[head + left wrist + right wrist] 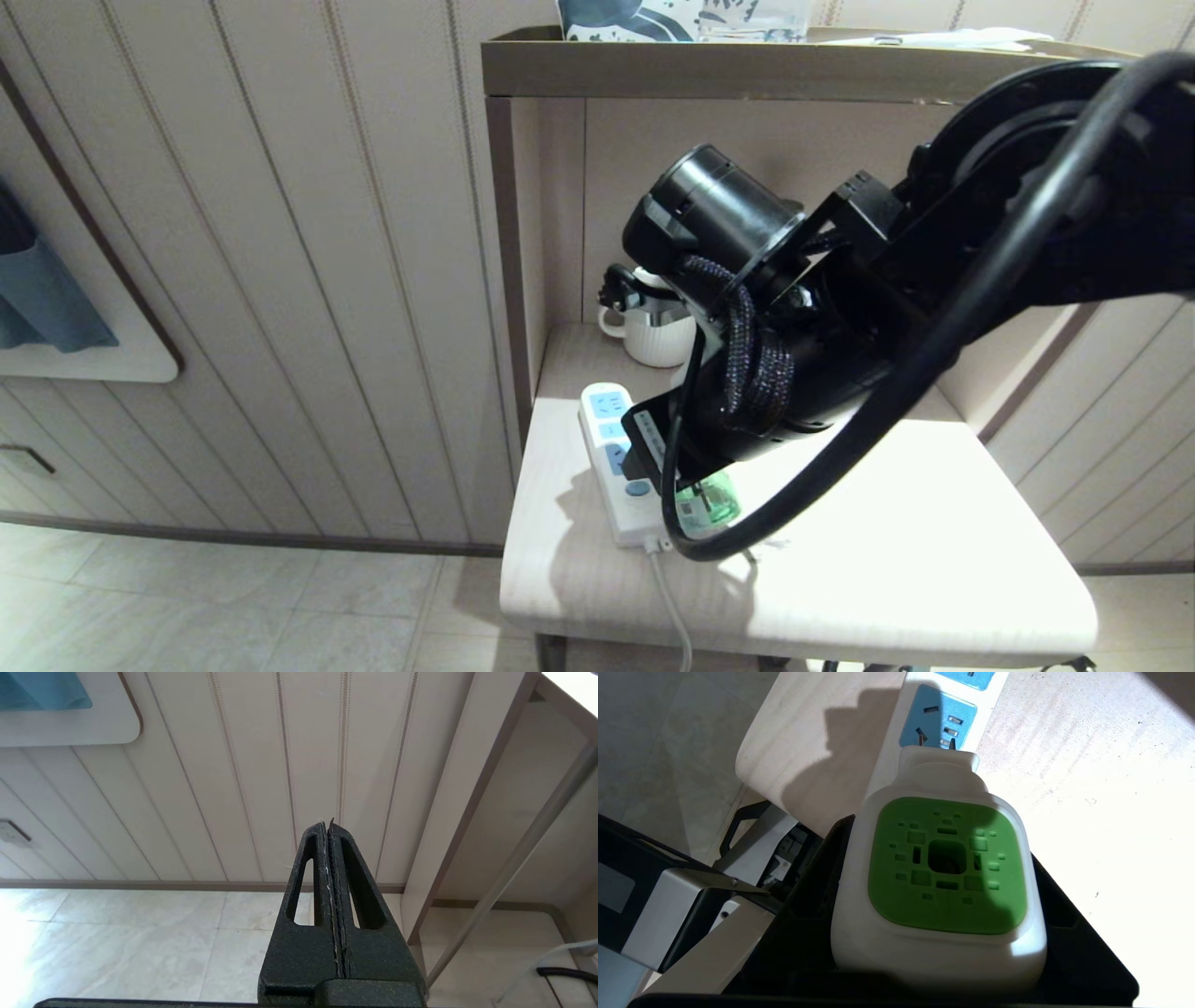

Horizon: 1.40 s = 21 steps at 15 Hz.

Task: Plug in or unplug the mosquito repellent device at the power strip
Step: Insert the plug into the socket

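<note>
Fingers of the right gripper point(943, 970) are closed partway around the mosquito repellent device point(945, 868), its prongs held at a blue socket face of the power strip point(616, 457) on the table point(887, 560). Left gripper point(332, 833) fingers are pressed together, clear of everything.

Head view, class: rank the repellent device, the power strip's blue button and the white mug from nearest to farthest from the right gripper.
1. Repellent device: held in the right gripper.
2. Blue button: on the strip's near end, just beside.
3. Mug: at the back of the table.
</note>
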### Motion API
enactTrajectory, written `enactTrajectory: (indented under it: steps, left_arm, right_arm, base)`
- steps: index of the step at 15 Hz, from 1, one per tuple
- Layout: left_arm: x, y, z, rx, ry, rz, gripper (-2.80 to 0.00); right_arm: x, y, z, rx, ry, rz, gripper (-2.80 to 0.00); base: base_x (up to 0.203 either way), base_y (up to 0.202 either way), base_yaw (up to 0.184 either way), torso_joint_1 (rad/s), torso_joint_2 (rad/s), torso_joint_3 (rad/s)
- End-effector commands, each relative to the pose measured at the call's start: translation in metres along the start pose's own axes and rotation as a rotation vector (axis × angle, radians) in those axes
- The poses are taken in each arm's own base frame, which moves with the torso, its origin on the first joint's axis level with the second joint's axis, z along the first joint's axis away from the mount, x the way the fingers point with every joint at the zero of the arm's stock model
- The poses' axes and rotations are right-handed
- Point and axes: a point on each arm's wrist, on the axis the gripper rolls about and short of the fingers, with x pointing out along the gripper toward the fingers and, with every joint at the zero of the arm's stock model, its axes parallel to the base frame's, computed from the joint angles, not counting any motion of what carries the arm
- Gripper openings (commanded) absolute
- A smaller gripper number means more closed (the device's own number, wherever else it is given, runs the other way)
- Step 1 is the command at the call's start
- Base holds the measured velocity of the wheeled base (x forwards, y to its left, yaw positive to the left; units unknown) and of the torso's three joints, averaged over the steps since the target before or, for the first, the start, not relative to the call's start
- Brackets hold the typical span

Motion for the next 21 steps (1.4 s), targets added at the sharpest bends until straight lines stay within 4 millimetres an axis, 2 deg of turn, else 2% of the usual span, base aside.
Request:
enactTrajectory:
  steps: [1,11,17,21]
  left_arm:
    - [0.0,0.0,0.0,0.0,-0.002,0.0,-2.8]
    - [0.0,0.0,0.0,0.0,-0.001,-0.001,-2.8]
    - [0.0,0.0,0.0,0.0,0.001,-0.001,-2.8]
    - [0.0,0.0,0.0,0.0,0.001,-0.001,-2.8]
  right_arm:
    - [-0.003,0.003,-0.002,-0.01,0.002,0.006,-2.8]
    - [-0.002,0.009,-0.006,-0.036,0.016,0.002,-2.8]
    - [0.007,0.008,-0.007,-0.037,0.035,-0.027,-2.8]
    - [0.027,0.01,-0.007,-0.042,0.079,-0.044,-2.8]
  base:
    - [0.0,0.0,0.0,0.0,0.0,0.0]
    - [0.0,0.0,0.0,0.006,-0.01,-0.007]
    - [0.0,0.0,0.0,0.187,-0.43,-0.237]
    - [0.0,0.0,0.0,0.241,-0.53,-0.288]
